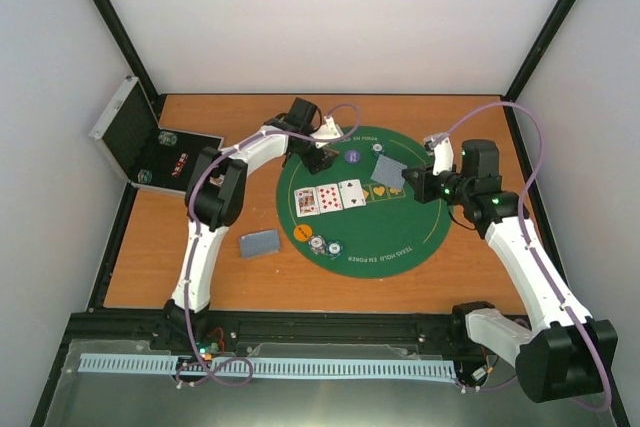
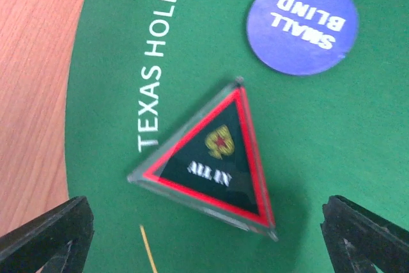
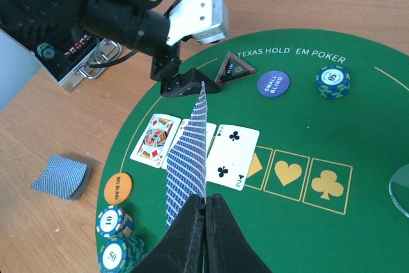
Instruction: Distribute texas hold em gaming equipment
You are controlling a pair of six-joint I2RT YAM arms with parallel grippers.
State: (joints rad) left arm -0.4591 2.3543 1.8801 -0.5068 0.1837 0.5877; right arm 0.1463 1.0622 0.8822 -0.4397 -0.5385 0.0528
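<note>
My matt black fingers (image 2: 45, 238); glossy plastic triangle (image 2: 214, 158) on matt green felt mat (image 2: 332, 139); smooth wood-grain worktop (image 2: 32, 62) upper left

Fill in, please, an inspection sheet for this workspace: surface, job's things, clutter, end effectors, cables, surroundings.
Surface: wooden table with round green mat.
Job's things: three face-up cards in a row, triangle, purple disc and chips on the mat; deck on the wood.
Clutter: open silver case at the table's left edge.
End effectors: left end effector open above the triangle, not touching; right end effector shut on one card.
Cables: purple cables loop along both arms.
Surroundings: white walls, black frame posts.
</note>
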